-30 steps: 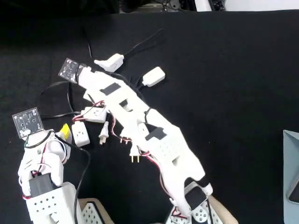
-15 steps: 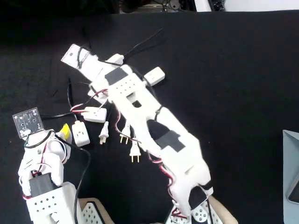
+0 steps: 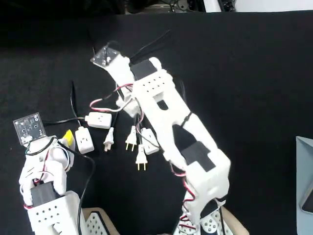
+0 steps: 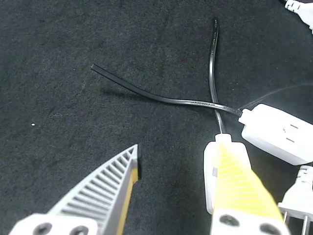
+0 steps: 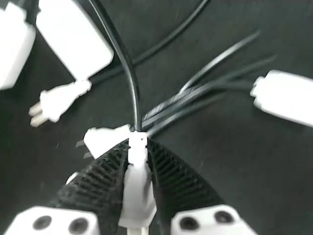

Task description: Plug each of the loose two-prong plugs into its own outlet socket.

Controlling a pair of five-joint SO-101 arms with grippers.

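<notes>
On a black cloth table [image 3: 254, 73], loose white plugs [image 3: 131, 139] lie beside several white outlet sockets [image 3: 100, 119]. At the table's right edge, a grey bin [image 3: 303, 156] holds something dark that cannot be identified. The right gripper [image 5: 138, 147] is clamped on a white corded plug [image 5: 136, 186] above tangled black cords [image 5: 195, 93]. The left gripper [image 4: 178, 147] hangs with its jaws apart, holding nothing.

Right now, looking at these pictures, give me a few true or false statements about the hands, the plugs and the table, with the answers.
1. The right hand is shut on a white plug. True.
2. The left hand holds a plug. False: it is open and holds nothing.
3. The table is black. True.
4. Every plug already sits in a socket. False: a loose plug lies on the table.
</notes>
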